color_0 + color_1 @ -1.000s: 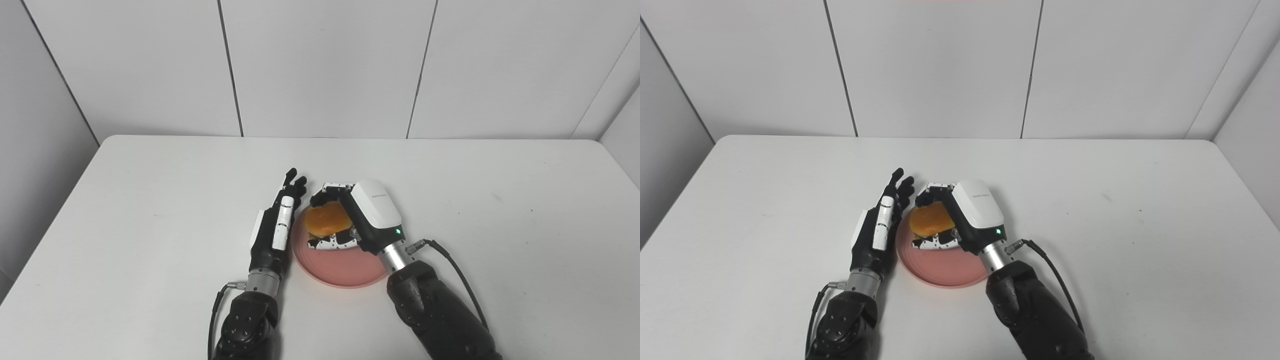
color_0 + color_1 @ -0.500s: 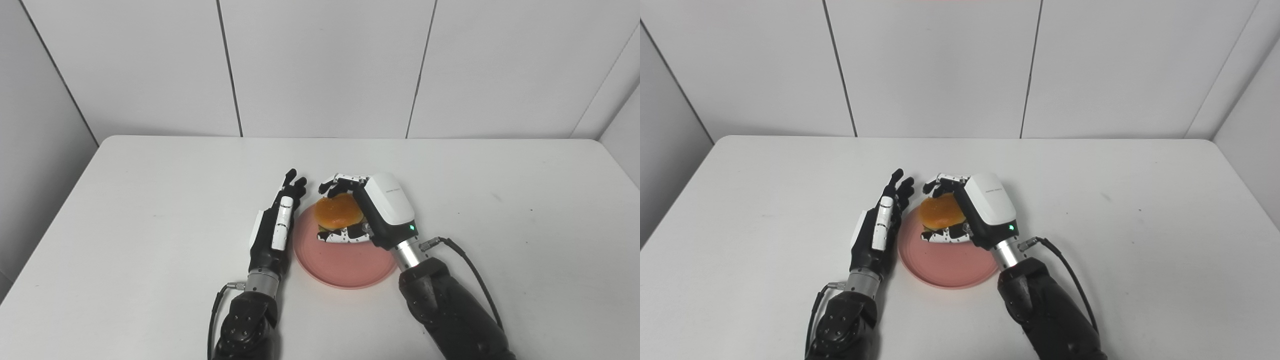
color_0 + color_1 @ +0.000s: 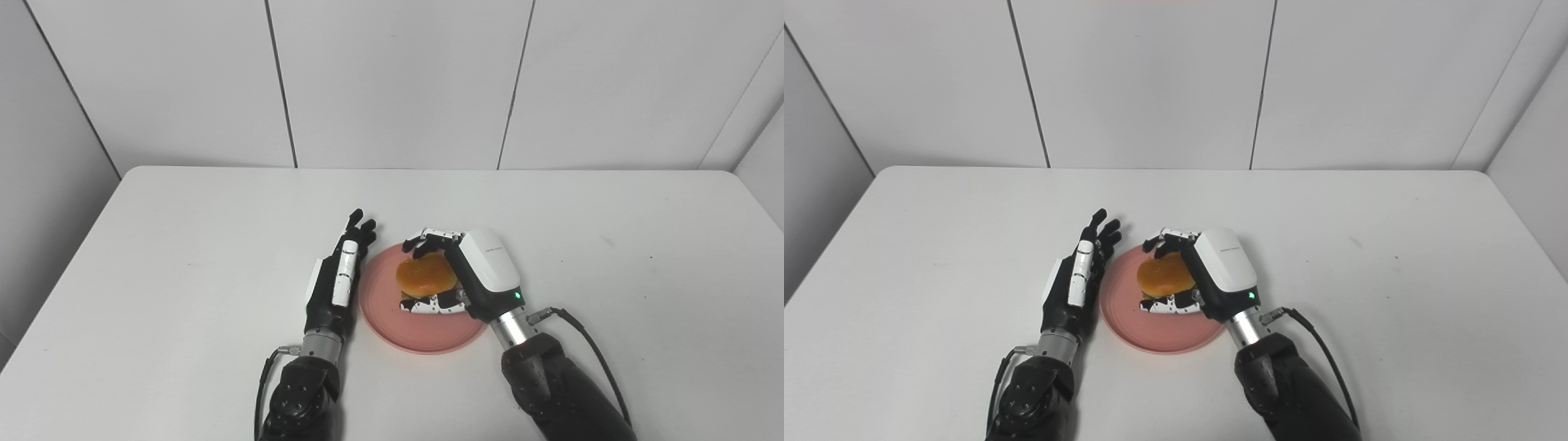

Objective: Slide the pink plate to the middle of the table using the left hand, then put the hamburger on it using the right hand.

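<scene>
The pink plate (image 3: 392, 318) lies near the middle of the white table (image 3: 184, 245). Over its centre sits the hamburger (image 3: 425, 275), with an orange bun on top and dark filling below. My right hand (image 3: 465, 275) is shut on the hamburger, fingers curled over its far side and thumb under its near side. Whether the hamburger rests on the plate or hangs just above it, I cannot tell. My left hand (image 3: 335, 282) stands open on edge against the plate's left rim, fingers pointing away from me, holding nothing.
A black cable (image 3: 588, 355) loops off my right wrist onto the table. Grey walls stand close behind the table and at both sides. White tabletop stretches left and right of the arms.
My right hand has carried the hamburger to the right and down, from the plate's far left rim to over its centre. The left hand has stayed in place.
</scene>
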Robot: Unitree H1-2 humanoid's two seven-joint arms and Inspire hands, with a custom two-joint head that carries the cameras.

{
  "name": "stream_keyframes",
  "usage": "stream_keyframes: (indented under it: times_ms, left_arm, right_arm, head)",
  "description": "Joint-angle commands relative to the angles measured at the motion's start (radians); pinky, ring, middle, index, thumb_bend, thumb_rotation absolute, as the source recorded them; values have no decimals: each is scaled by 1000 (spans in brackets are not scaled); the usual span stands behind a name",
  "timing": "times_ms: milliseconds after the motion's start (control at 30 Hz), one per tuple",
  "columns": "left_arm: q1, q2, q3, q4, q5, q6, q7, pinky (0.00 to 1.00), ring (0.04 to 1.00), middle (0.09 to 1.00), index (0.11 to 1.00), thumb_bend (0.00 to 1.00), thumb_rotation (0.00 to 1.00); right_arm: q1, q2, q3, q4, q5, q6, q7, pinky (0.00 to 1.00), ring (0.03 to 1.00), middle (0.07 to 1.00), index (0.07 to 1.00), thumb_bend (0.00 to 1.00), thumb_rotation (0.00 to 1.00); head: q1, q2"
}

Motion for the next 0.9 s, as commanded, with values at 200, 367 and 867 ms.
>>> stream_keyframes:
  times_ms: [200, 367, 867]
  left_arm:
    - [51, 2, -2, 31, -12, -2, -14, 997, 938, 934, 954, 632, 1000]
    - [50, 0, -3, 31, -8, -5, -9, 1000, 934, 929, 944, 623, 1000]
    - [49, -1, -4, 31, -3, -7, -4, 1000, 927, 924, 931, 631, 1000]
  right_arm:
    - [-2, 10, 2, 11, -21, -42, -48, 351, 387, 468, 555, 506, 0]
    - [5, 8, 3, 20, -14, -54, -54, 462, 423, 491, 548, 509, 0]
    - [58, -23, 4, -31, -1, -54, -27, 723, 818, 851, 820, 624, 577]
  head:
    - [1, 1]
    - [1, -1]
    - [1, 5]
